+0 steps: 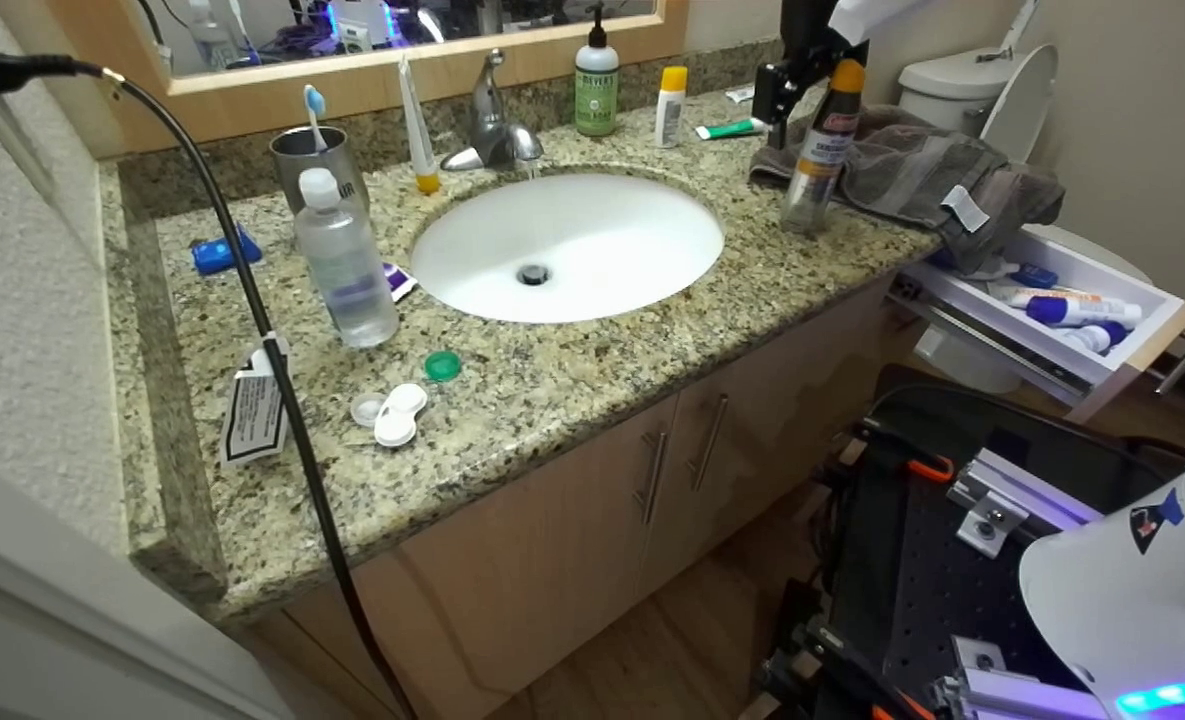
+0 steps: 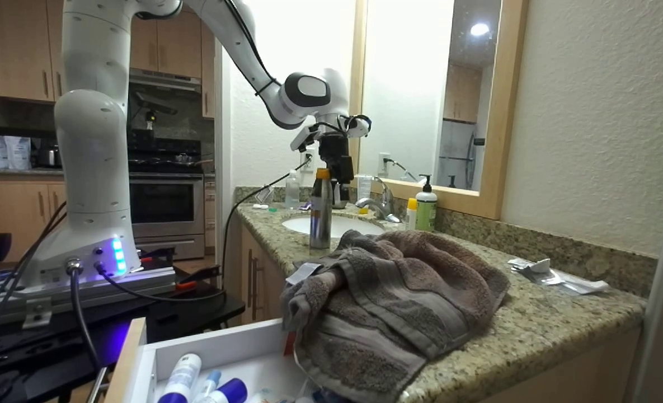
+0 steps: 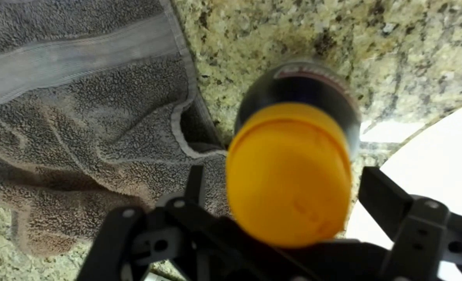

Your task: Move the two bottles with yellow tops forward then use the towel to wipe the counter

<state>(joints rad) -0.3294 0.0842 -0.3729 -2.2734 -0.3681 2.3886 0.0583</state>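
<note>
robot gripper (image 3: 283, 183), jaws wide w/ nothing held, hangs by upright orange-capped btl (image 1: 825, 150) nr rumpled gray-brn towel (image 2: 398, 280) on bathrm counter (image 1: 572, 370).

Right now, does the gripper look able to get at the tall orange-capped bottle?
Probably yes, with a slight shift: in the wrist view the gripper is open, a finger showing either side of the orange cap, nothing visibly blocking. The towel beside the bottle lies below cap height.

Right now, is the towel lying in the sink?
No, in an exterior view the towel sits bunched on the counter, hanging over its edge by the open drawer.
</note>
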